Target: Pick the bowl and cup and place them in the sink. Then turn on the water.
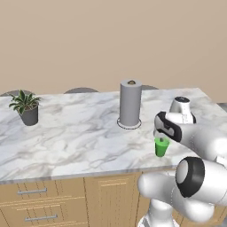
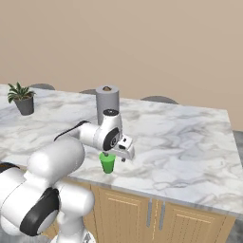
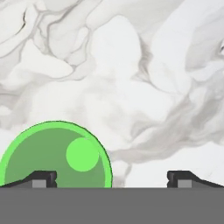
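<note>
The small bright green cup (image 1: pixel 162 147) (image 2: pixel 107 163) stands upright on the white marble counter (image 1: pixel 80 133) close to its front edge. My gripper (image 1: pixel 162 138) (image 2: pixel 109 154) hangs straight down just above the cup. In the hand view the cup (image 3: pixel 54 155) lies at the lower left. The gripper (image 3: pixel 111 179) is open, its left fingertip (image 3: pixel 42 178) over the cup's inside and the right fingertip (image 3: pixel 181 178) over bare marble. Part of the cup's rim sits between the fingers. Bowl, sink and faucet are out of view.
A grey paper towel roll (image 1: pixel 130 103) (image 2: pixel 107 102) stands behind the cup. A potted plant (image 1: pixel 26 107) (image 2: pixel 21 98) sits far left. Wooden cabinet drawers (image 1: pixel 44 199) run under the counter's front edge. Open marble stretches to the right (image 2: pixel 190 137).
</note>
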You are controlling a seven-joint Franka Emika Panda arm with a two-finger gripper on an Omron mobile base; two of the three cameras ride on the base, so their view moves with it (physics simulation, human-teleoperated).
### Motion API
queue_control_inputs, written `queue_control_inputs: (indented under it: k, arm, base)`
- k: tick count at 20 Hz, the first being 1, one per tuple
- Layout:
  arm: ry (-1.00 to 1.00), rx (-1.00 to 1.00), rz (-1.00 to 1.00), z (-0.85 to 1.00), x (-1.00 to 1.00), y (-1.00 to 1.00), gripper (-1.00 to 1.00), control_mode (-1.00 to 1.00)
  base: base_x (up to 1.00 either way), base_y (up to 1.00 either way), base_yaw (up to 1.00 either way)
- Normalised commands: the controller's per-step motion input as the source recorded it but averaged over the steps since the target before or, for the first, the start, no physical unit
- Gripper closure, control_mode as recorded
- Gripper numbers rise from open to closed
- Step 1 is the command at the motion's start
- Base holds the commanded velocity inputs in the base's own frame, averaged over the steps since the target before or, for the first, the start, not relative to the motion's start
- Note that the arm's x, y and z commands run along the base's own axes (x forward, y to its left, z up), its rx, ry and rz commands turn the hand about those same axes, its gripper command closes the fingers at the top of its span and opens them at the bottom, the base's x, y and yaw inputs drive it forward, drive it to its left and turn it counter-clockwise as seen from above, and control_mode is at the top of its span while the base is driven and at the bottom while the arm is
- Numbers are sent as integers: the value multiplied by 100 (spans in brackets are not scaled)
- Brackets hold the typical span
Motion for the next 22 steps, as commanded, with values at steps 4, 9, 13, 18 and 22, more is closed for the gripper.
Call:
queue_control_inputs:
  k: [4, 9, 13, 18, 22]
  arm:
    - [0, 0, 0, -20, 16, 0, -100, -100]
    - [0, 0, 0, -19, 16, 0, -100, -100]
    - [1, 0, 0, -19, 12, 0, -100, -100]
    - [2, 0, 0, -20, 4, 0, -100, -100]
    - [3, 0, 0, -15, 0, 0, 100, -100]
  base:
    - [0, 0, 0]
    - [0, 0, 0]
    - [0, 0, 0]
    - [0, 0, 0]
    - [0, 0, 0]
